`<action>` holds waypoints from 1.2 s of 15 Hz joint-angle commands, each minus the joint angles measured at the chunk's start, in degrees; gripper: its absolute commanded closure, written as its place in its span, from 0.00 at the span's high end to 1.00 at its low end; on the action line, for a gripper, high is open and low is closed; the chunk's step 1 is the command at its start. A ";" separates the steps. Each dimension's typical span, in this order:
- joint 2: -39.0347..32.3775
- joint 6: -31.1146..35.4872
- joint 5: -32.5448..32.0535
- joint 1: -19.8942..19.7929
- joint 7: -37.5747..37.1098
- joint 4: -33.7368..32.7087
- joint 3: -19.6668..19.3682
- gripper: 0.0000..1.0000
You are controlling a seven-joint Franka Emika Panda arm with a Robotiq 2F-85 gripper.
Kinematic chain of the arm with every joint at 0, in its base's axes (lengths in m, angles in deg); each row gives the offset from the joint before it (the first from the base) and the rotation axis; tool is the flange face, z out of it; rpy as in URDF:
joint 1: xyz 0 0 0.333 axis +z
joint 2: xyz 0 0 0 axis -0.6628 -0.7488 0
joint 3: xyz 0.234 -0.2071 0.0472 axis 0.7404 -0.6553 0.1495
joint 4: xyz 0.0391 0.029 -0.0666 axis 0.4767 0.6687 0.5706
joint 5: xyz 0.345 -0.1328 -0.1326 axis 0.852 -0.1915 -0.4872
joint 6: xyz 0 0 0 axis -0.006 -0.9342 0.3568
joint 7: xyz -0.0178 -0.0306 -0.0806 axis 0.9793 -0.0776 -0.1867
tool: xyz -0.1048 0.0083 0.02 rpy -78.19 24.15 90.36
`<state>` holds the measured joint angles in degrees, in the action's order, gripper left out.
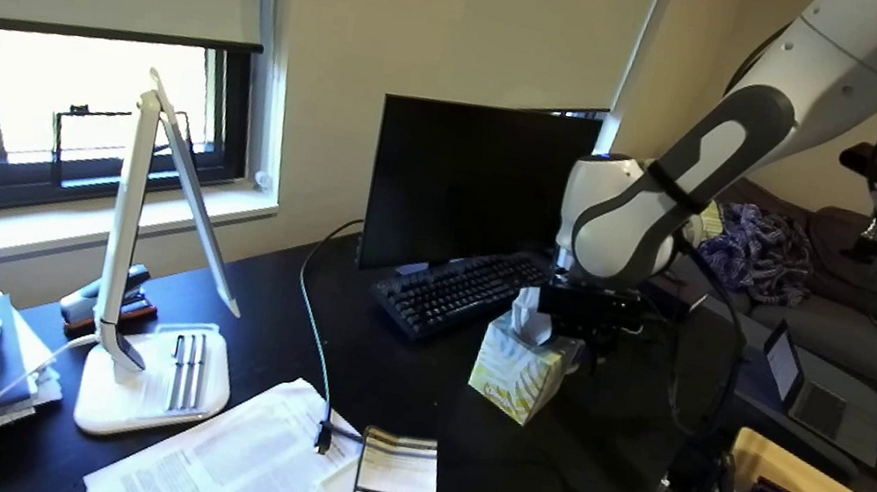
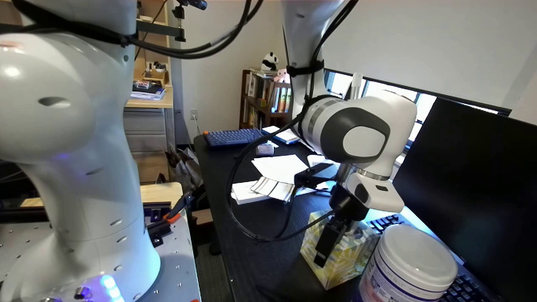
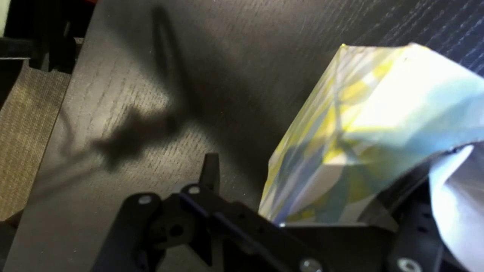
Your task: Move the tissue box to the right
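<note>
The tissue box (image 1: 517,371), pale with a yellow and grey leaf pattern, stands upright on the black desk (image 1: 414,393) in front of the monitor. It also shows in an exterior view (image 2: 352,256) and at the right of the wrist view (image 3: 363,124). A white tissue (image 1: 531,317) sticks up from its top. My gripper (image 3: 295,185) is open at the box, pointing down. One finger is outside, beside a box side, with a gap in the wrist view. The other finger is at the top opening by the tissue; its tip is partly hidden.
A white lidded bottle (image 2: 413,264) stands close to the box. A keyboard (image 1: 458,289) and monitor (image 1: 476,181) are behind it. A striped cloth (image 1: 398,489), papers (image 1: 242,463) and a white lamp (image 1: 149,376) lie farther along the desk. The desk edge shows in the wrist view (image 3: 60,109).
</note>
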<state>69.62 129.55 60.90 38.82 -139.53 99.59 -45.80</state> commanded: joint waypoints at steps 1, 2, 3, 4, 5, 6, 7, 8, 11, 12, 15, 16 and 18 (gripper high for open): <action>3.01 1.27 2.88 0.16 0.52 2.10 0.48 1.00; 3.92 1.40 3.95 -0.03 1.15 2.54 0.80 1.00; 5.14 1.38 4.58 -0.13 1.60 3.02 0.99 1.00; 6.14 1.39 4.72 -0.09 1.45 3.38 1.07 1.00; 7.34 1.70 5.07 -0.21 1.64 3.92 1.28 1.00; 8.56 2.27 5.30 -0.33 1.62 4.52 1.45 1.00; 9.59 2.33 5.22 -0.42 1.61 4.92 1.55 1.00; 10.84 2.64 5.60 -0.59 1.99 5.52 1.75 1.00; 15.27 2.49 6.86 -1.00 3.18 7.25 2.35 1.00; 17.55 2.03 7.07 -1.11 3.27 8.16 2.53 1.00; 24.41 -3.36 4.56 -1.82 0.32 9.87 3.72 1.00; 27.09 -5.39 4.74 -1.91 1.36 10.61 4.32 1.00; 31.97 -11.21 4.54 -1.92 3.00 11.25 5.68 1.00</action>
<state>92.43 124.86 65.44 38.44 -139.06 107.58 -42.77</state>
